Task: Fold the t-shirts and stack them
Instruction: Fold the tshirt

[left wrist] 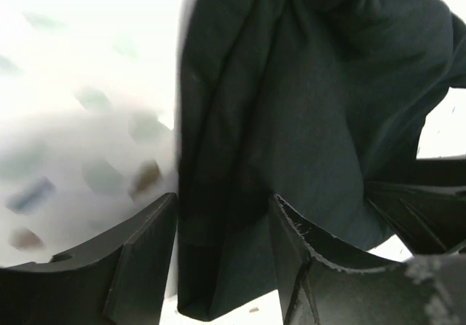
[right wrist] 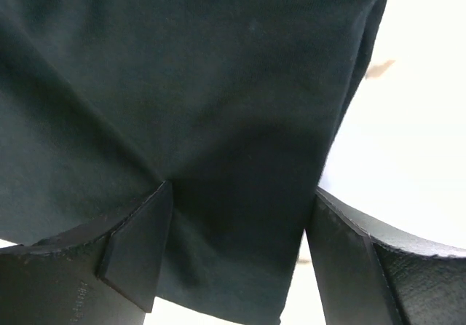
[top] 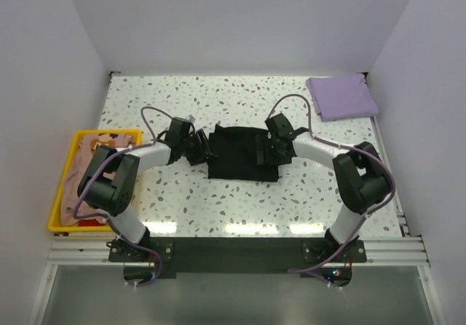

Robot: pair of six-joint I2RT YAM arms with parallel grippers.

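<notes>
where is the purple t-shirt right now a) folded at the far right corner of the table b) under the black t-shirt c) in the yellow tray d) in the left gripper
a, the purple t-shirt lies folded at the far right corner of the table, apart from the black t-shirt in the middle

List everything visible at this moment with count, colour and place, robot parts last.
black t-shirt: one, black, partly folded, table centre
lavender t-shirt: one, lavender-purple, folded, far right corner
peach-tan t-shirt: one, peach-tan with darker print, crumpled in the tray
tray: one, yellow, at the table's left edge
table: one, white with speckles
left arm, right arm: two, black and white, bases at the near edge
left tool: one, black, open, at the black t-shirt's left edge
right tool: one, black, open, over its right side
</notes>
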